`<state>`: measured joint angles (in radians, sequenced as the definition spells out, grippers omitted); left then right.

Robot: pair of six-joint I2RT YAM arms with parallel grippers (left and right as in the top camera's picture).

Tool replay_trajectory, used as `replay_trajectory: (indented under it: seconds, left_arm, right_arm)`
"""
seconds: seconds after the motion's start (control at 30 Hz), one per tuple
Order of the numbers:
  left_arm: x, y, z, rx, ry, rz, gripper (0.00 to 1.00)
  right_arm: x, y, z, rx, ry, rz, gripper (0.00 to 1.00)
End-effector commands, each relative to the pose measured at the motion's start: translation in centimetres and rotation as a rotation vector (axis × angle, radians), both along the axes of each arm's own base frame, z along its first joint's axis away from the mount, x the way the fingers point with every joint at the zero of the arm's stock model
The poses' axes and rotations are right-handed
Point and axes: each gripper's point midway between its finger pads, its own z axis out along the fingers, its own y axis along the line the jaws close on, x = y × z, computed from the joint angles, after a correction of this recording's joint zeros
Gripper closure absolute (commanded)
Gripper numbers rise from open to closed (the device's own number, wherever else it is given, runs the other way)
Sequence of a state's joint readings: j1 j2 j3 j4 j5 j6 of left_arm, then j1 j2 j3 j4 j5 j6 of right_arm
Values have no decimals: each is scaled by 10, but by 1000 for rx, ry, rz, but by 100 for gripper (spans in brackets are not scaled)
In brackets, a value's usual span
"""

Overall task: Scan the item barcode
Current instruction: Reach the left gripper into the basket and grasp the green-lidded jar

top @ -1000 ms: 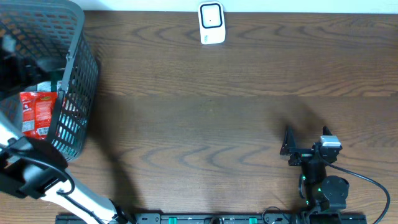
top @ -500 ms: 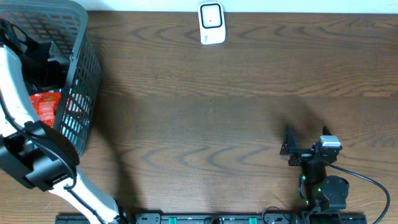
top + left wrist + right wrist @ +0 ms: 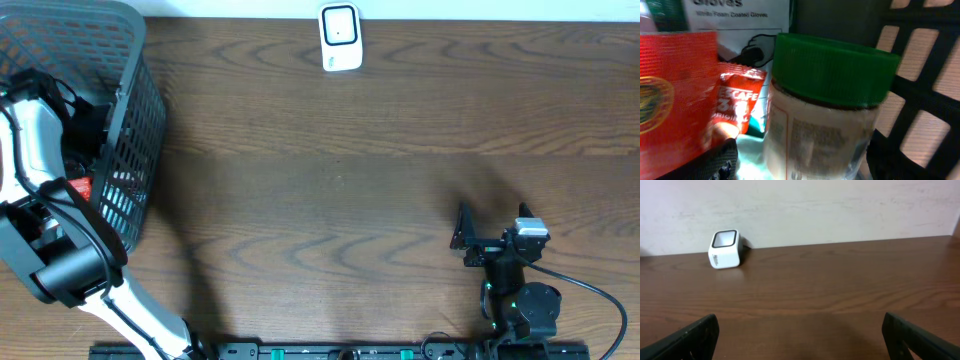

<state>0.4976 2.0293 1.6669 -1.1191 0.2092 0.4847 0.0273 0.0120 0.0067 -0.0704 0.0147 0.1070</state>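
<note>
The grey basket [image 3: 135,150] stands as the store of goods. The left gripper [image 3: 800,160] is sunk inside it with jaws spread wide on either side of the green-lidded jar [image 3: 825,125], the likely item to scan, lined up to take it but, as I judge, not pinching it. Well to the right of the basket, the right gripper [image 3: 800,330] sits raised over the table [image 3: 300,200], jaws spread on nothing, seemingly kept clear. The white scanner [image 3: 340,38] stands right of the basket at the far edge, window facing the arms to receive a barcode, and inside the basket a red Nescafé sachet [image 3: 737,105] leans just beside the jar.
</note>
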Motion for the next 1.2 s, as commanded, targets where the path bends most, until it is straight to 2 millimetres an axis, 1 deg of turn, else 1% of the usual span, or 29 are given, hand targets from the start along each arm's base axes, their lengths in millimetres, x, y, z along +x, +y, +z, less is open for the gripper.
replay_trajectory:
  seconds: [0.0,0.17,0.27,0.43,0.57,0.63,0.7,0.77,0.9,0.93,1.0,1.03,1.1,1.13,1.17]
  left_arm:
    - [-4,-8,-9,-20,9,-24,17]
    - [1,-5,-10,-8,-13,-24,17]
    - [3,-5,-15,-3,-23,-24,17]
    - [-1,-6,-31,-5,-19,-22,17]
    - [-1,-6,-31,-4,-21,-21,18]
    - [0,-5,-31,-2,-24,-21,26]
    - [1,-5,-31,0,-28,-21,36]
    - [3,-4,-29,3,-34,-21,38]
    - [11,1,-12,22,-69,-14,44]
    - [14,2,-2,35,-93,-14,43]
    - [21,6,22,70,-156,-14,43]
    - [22,7,30,81,-177,-15,44]
    - [28,13,60,143,-261,-5,44]
    - [29,22,84,214,-313,41,43]
    - [29,27,97,253,-342,62,43]
  right_arm:
    - [0,-2,-1,11,1,-10,1]
    - [0,-2,-1,11,1,-10,1]
    - [0,-2,-1,11,1,-10,1]
    - [0,-2,-1,11,1,-10,1]
    - [0,-2,-1,11,1,-10,1]
    - [0,-2,-1,11,1,-10,1]
    - [0,-2,-1,11,1,-10,1]
    - [0,-2,-1,11,1,-10,1]
    - [0,-2,-1,11,1,-10,1]
    - [0,-2,-1,11,1,-10,1]
    - [0,-2,-1,11,2,-10,1]
    - [0,-2,-1,11,1,-10,1]
    - [0,-2,-1,11,1,-10,1]
    - [0,-2,-1,11,1,-10,1]
    - [0,-2,-1,11,1,-10,1]
